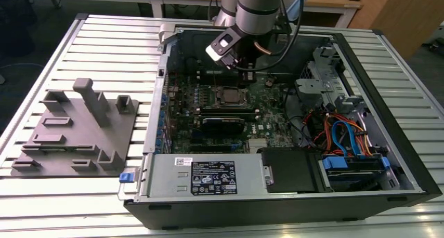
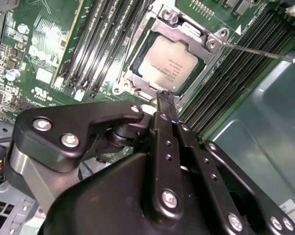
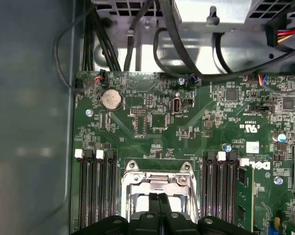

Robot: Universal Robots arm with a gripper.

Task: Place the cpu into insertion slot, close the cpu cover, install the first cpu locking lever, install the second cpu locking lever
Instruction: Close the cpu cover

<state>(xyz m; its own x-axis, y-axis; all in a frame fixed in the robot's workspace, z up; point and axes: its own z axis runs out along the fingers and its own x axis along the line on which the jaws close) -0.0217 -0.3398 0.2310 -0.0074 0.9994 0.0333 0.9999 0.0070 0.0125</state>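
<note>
The gripper [image 2: 164, 94] hangs just over the edge of the insertion slot [image 1: 229, 96], its two fingers [image 3: 155, 203] pressed together with nothing between them. The cpu [image 2: 169, 63] sits in the slot, and the cpu cover [image 2: 182, 29] lies down around it, the chip's top showing through its window. A thin locking lever [image 2: 257, 51] sticks out free past one corner. Long black memory slots [image 3: 96, 191] flank the socket on both sides. Cables [image 3: 137, 44] cross the case wall beyond the board. A grey fixture [image 1: 76, 129] lies outside the computer case [image 1: 277, 212], at the exterior view's left.
</note>
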